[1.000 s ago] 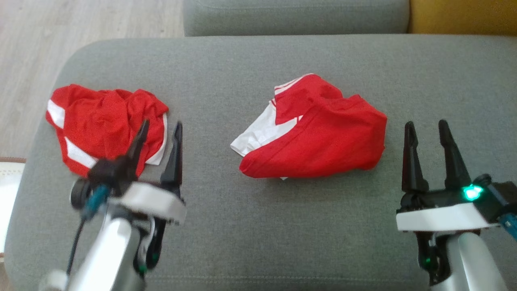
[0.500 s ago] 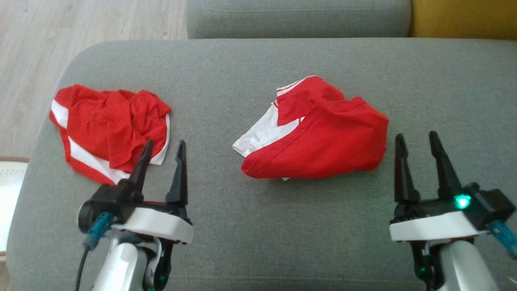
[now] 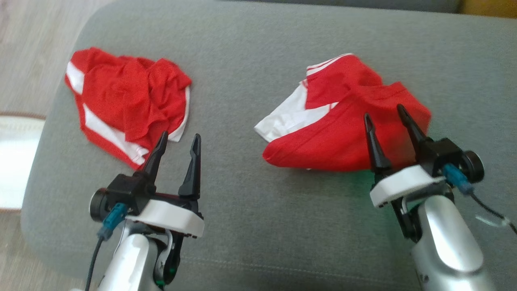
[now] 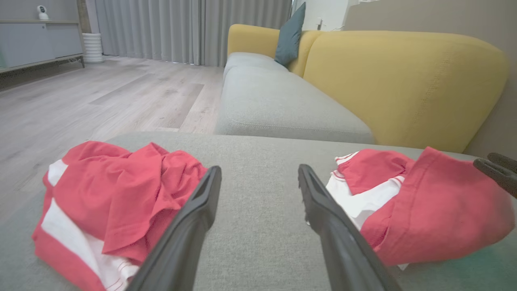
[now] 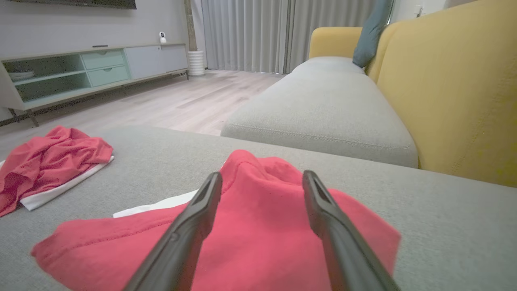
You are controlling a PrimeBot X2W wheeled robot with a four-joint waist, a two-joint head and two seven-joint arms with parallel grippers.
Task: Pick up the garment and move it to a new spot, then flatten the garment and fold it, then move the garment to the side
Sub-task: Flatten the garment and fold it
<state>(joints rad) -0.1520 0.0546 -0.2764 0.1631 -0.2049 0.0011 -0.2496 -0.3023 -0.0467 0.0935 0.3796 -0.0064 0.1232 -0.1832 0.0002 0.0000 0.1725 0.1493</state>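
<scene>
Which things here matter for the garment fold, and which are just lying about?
In the job, likely: bunched red-and-white fabric garment, open right gripper above it, grey fabric cushion beneath.
Lying about: crumpled red-and-white garment by the left gripper, yellow upholstered sofa, teal pillow.

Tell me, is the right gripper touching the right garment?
Cannot tell. In head and right wrist views the open right gripper overlaps the right garment, but neither shows contact or a gap.
</scene>
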